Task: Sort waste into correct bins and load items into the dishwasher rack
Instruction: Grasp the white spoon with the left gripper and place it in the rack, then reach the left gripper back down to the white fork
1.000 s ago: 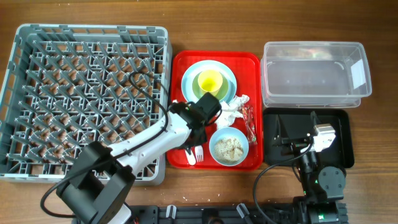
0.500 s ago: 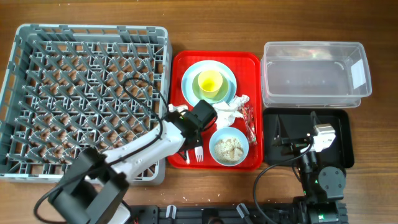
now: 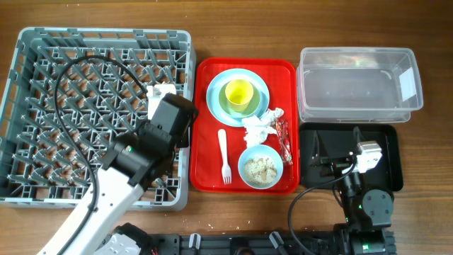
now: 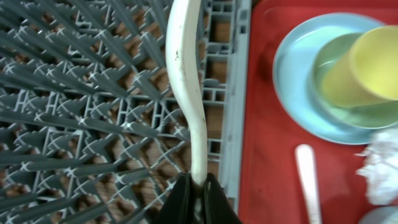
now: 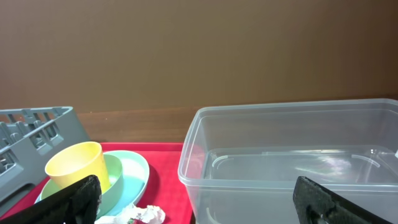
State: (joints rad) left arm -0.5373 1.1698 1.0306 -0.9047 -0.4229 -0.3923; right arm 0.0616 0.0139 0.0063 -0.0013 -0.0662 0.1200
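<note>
My left gripper point(image 4: 198, 186) is shut on the handle of a white plastic spoon point(image 4: 186, 81). It holds the spoon over the right side of the grey dishwasher rack point(image 3: 42, 106), near the rim. The white fork point(image 3: 224, 152) lies on the red tray. A light blue plate point(image 3: 259, 83) carries a pale bowl and the yellow-green cup point(image 3: 238, 92). Below them lie a crumpled napkin point(image 3: 260, 126), a foil wrapper point(image 3: 284, 138) and a blue bowl of food scraps point(image 3: 260, 168). My right gripper point(image 5: 199, 205) stands open above the black tray point(image 3: 393, 166), with nothing between its fingers.
The red serving tray point(image 3: 205, 170) sits between the rack and the two bins. The clear tub point(image 3: 357, 85) stands at the back right, directly behind the black tray. The left arm's cable loops over the rack's middle.
The left gripper closed on the spoon on the red tray, lifted it and carried it left over the rack. The fork stayed on the tray. The right arm has not moved.
</note>
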